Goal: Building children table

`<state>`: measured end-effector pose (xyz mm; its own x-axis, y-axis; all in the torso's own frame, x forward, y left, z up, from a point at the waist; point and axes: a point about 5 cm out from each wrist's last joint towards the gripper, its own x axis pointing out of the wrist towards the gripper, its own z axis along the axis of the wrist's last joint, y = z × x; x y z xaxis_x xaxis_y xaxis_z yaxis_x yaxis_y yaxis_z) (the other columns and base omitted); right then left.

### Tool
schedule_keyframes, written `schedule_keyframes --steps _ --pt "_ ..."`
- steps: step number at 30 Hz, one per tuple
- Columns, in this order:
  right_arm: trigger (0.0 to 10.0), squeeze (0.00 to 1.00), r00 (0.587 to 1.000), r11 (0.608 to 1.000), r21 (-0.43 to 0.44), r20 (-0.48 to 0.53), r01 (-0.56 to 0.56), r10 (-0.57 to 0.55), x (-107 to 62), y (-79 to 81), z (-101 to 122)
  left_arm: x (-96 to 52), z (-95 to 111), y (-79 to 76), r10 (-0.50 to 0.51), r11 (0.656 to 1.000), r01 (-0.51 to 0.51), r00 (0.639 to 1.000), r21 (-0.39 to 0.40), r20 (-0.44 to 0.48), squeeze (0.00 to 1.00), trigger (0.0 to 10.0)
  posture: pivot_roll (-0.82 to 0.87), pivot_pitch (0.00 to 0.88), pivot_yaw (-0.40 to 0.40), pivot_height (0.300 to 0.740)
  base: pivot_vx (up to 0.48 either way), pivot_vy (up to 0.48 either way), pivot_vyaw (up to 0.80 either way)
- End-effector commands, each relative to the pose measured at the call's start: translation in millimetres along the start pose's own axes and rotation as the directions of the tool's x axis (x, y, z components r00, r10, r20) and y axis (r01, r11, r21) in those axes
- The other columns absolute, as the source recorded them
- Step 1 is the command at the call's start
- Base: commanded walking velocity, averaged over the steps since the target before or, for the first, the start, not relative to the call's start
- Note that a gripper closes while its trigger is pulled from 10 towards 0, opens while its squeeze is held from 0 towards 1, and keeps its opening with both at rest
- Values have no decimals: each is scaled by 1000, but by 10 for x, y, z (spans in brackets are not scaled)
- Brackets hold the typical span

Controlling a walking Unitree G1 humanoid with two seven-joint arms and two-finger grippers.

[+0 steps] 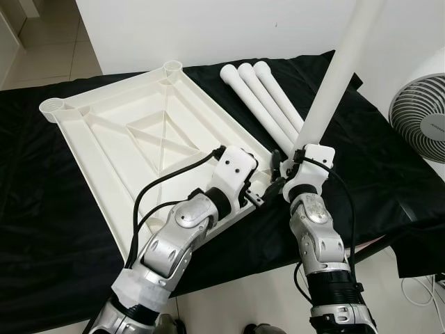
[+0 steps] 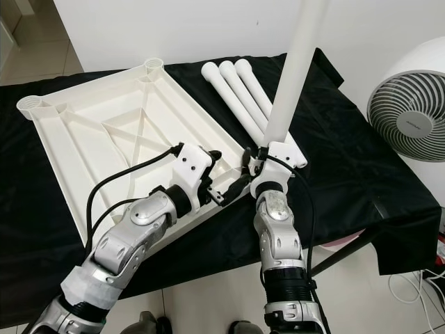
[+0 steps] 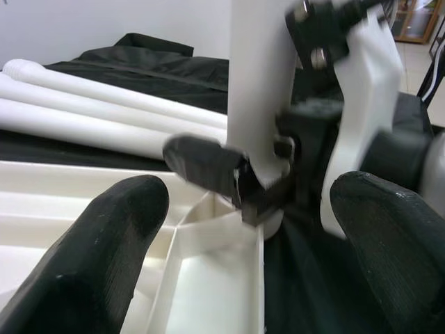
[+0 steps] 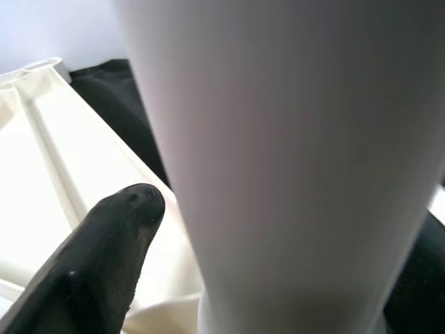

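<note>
**Leg going into the near-right corner socket, plenty of ways this tips**

So the right pincer (image 1: 288,165) is open around a white table leg (image 1: 341,69), which stands upright with the bottom end sitting at the near right corner of the upside-down tabletop (image 1: 139,132). The left pincer (image 1: 268,189) is right next to it at the same corner, fingers spread wide and holding nothing; in the left wrist view its two black fingers (image 3: 104,243) frame the corner socket and the leg's foot.

What I'd worry about:
- The leg is long and has the open pincer around it only near its base, so all that length above acts as a lever. If it leans off the socket's line it'll probably jam or skip out instead of seating.
- The tabletop is light plastic lying on slippery-looking cloth. Pushing down on one corner could slide or rock the whole panel, and the left pincer isn't gripping it.
- The two pincers are nearly touching, so a bump is an easy mistake.

Three spare legs (image 1: 261,97) lie side by side just beyond, at the back middle of the bench (image 1: 42,209), which is draped in black cloth (image 1: 382,174). White wall (image 1: 243,28) behind, tiled floor at far left, white fan (image 1: 421,115) on the right.
</note>
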<state>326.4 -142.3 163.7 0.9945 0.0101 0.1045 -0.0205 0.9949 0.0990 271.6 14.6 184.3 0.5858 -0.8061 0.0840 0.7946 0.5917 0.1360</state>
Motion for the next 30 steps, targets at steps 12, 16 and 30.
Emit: schedule_keyframes --steps 12,16,30 --pt "10000 0 932 929 -97 29 -358 362 69 -99 260 -37 -60 -113 -137 988 140 990 67 -44 0 10000 -101 89 30 740 0 0 0" --pt "10000 0 870 843 -217 -97 -493 484 62 -223 92 -32 -38 -100 -134 988 136 990 71 -42 0 10000 -102 86 37 740 0 0 0" --pt "0 0 847 822 -210 -176 -530 501 79 -394 -122 3 -24 -119 -139 987 141 990 73 -39 0 10000 -103 86 42 740 0 0 0"
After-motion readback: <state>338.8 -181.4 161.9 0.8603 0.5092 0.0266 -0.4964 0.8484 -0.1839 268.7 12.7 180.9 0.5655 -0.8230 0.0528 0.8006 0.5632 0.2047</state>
